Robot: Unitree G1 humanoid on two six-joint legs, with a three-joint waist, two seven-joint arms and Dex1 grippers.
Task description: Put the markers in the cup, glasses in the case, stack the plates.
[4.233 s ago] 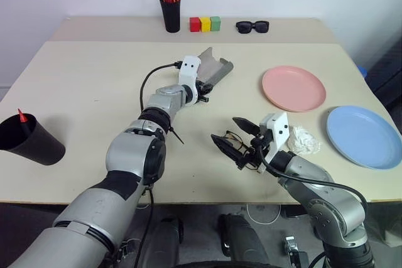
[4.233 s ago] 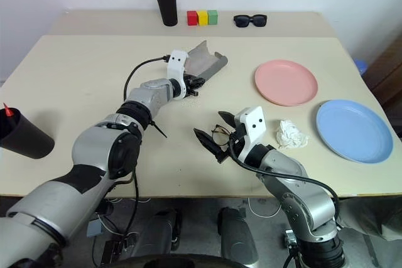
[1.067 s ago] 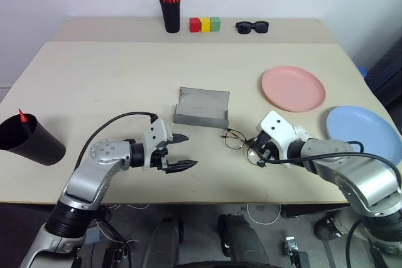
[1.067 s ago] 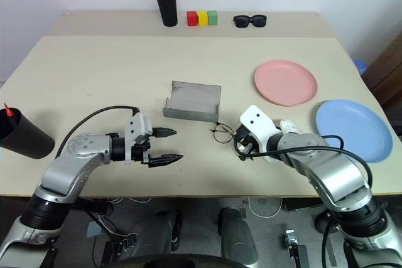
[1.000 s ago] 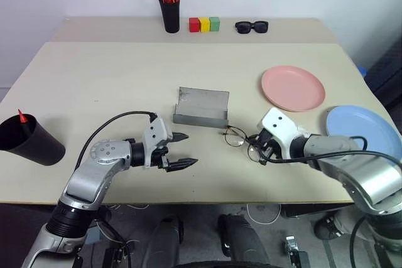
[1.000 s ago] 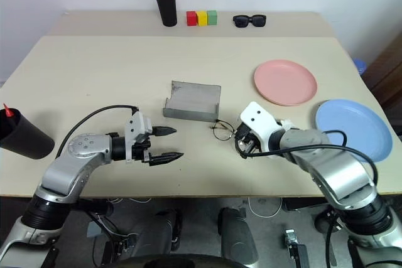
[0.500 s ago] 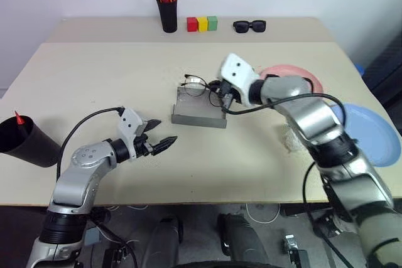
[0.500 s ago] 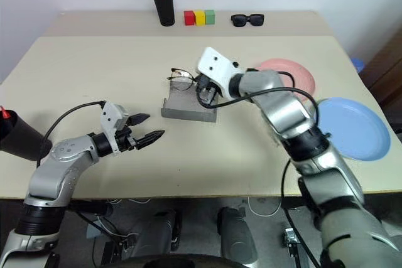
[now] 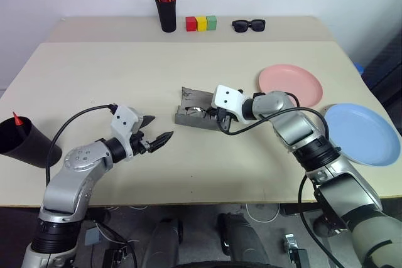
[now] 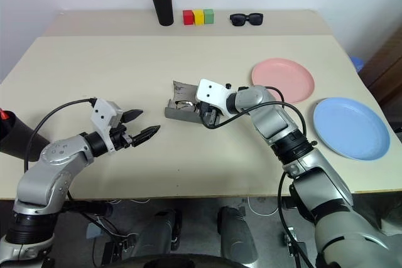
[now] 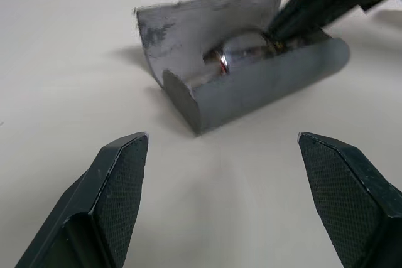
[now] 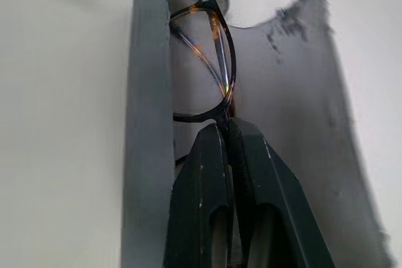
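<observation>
cup (image 9: 25, 145) at far left, a red marker (image 9: 17, 119) poking from it. we are holding our left gripper (image 9: 158, 138) near the case (image 9: 196, 116), fingers apart and empty, probably waiting to shut the lid. we are pinching the glasses (image 12: 204, 67) in our right gripper (image 12: 227, 131), fingers together on the frame, lowering them into the open case. pink plate (image 9: 290, 86) and blue plate (image 9: 360, 134) are lying apart, unstacked. no readable writing anywhere.
</observation>
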